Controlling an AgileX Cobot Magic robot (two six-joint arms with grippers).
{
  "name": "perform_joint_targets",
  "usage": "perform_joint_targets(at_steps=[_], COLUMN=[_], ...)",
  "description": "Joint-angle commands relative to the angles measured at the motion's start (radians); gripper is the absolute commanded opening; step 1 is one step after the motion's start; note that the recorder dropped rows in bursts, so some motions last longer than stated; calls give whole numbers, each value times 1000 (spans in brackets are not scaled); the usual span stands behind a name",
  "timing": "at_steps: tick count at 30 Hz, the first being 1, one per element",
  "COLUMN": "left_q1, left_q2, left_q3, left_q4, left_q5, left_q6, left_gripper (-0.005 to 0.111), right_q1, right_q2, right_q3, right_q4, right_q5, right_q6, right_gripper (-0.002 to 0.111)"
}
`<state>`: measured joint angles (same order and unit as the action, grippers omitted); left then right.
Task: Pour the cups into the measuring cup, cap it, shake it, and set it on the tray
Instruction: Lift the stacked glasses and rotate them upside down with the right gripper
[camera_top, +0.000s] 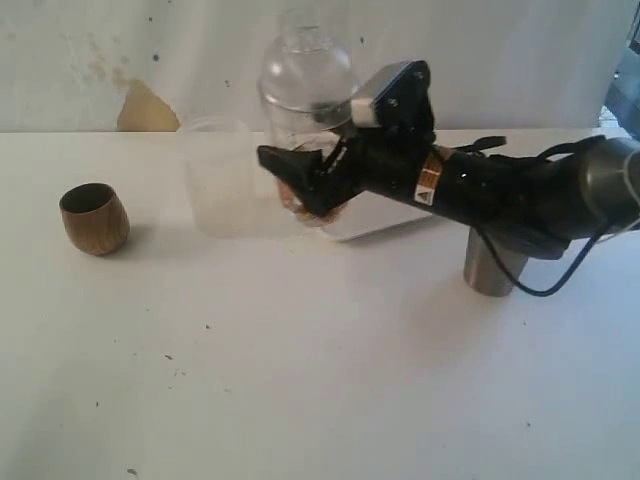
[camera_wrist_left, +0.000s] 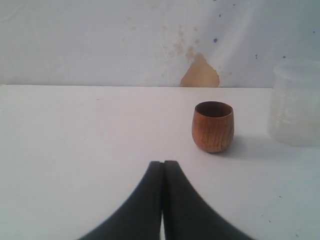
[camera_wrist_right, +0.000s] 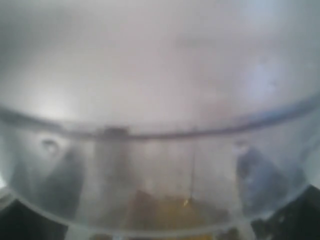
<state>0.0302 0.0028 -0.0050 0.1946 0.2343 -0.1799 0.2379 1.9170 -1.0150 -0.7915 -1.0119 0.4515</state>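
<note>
Measuring cup (camera_top: 297, 120) in the right gripper (camera_top: 295, 183).
Fingers clasp its lower part by the tray (camera_top: 378, 216); left gripper (camera_wrist_left: 163, 172) pressed shut well short of the wooden cup (camera_wrist_left: 212, 126).

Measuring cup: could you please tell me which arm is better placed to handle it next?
Right. The right gripper has its jaws around the measuring cup, close beside the tray. The left gripper is shut and empty, facing the wooden cup, with the measuring cup outside its wrist view.
</note>
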Motion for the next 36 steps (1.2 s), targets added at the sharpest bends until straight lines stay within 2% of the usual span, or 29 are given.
perform_joint_targets(at_steps=[1,3,5,8,11,13,15,17,19,23,26,28,31,34,36], left_q1=[-2,-2,-2,-2,-2,-2,-2,-2,-2,-2,-2,-2,-2,-2,-2], left_q2=[-3,-3,-3,-3,-3,-3,-3,-3,-3,-3,-3,-3,-3,-3,-3], left_q3=[5,5,5,5,5,5,5,5,5,5,5,5,5,5,5], left_q4=[0,0,0,0,0,0,0,0,0,0,0,0,0,0,0], left_q5=[-1,-1,-1,-1,-1,-1,-1,-1,-1,-1,-1,-1,-1,-1,-1], left_q6=[1,1,1,1,1,1,1,1,1,1,1,1,1,1,1], left_gripper=[0,0,0,0,0,0,0,0,0,0,0,0,0,0,0], right_q1=[-36,10,64,100,66,27,20,56,112,159,122,75,52,115,176], right_q2=[-3,-1,-1,-1,1,3,1,-1,-1,-1,1,5,3,0,4], right_q3=[-8,-8,-8,-11,-11,-8,-8,-8,-7,-10,-10,-8,-7,-7,-10], right_q4=[-145,-216,-199,-84,67,16,-114,-224,-228,-47,121,101,-86,-169,-128], right_q5=[-53,-77,-78,-66,37,48,36,8,-3,7,76,49,-14,-24,-20], right_q6=[69,118,118,43,2,-25,39,122,126,15,-56,-46,35,107,34], right_gripper=[0,0,0,0,0,0,0,0,0,0,0,0,0,0,0])
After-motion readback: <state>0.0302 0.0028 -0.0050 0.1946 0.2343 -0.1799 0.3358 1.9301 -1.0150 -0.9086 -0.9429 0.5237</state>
